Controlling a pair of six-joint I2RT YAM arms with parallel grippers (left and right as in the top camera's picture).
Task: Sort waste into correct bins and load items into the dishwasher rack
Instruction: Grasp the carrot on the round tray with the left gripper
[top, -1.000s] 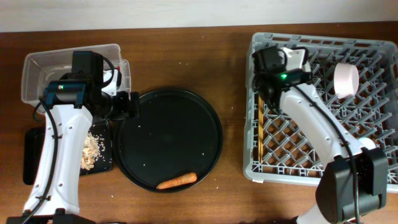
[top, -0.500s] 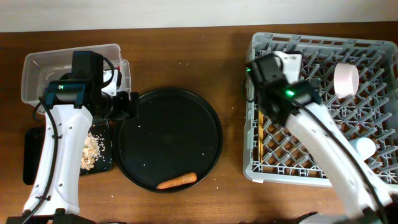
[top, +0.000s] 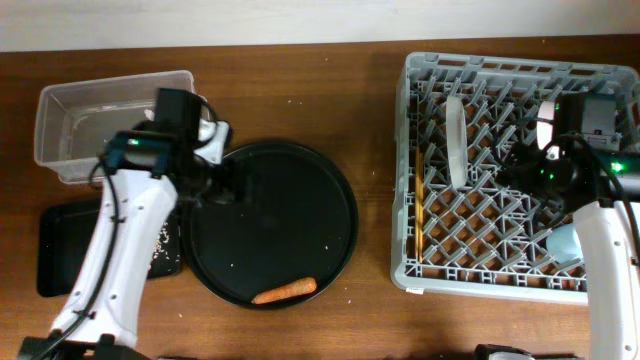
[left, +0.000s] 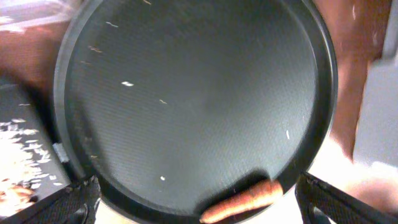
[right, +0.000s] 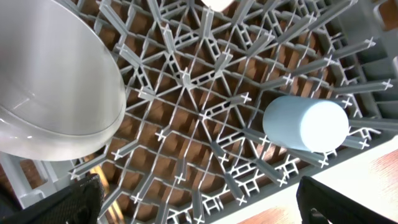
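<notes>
An orange carrot piece (top: 285, 290) lies at the front of the round black tray (top: 290, 190); in the left wrist view the carrot (left: 244, 200) sits just ahead of my open left gripper (left: 199, 211). That left gripper (top: 218, 178) hovers over the tray's left rim and holds nothing. In the grey dishwasher rack (top: 500, 62) a pale plate (top: 457, 135) stands on edge, chopsticks (top: 418, 200) lie along the left wall, and a pink-white bowl (top: 547, 120) and a light blue cup (right: 305, 124) rest at the right. My right gripper (right: 205, 211) is open and empty above the rack floor.
A clear plastic tub (top: 60, 95) stands at the back left. In front of it lies a flat black tray (top: 60, 250) with beige crumbs (top: 160, 240). The left arm partly covers that tray. Bare wooden table separates the round tray from the rack.
The right arm swung from the rack's left side to its right, with its jaws open; the plate now stands uncovered. The left gripper shifted right, still over the round tray's rim.
</notes>
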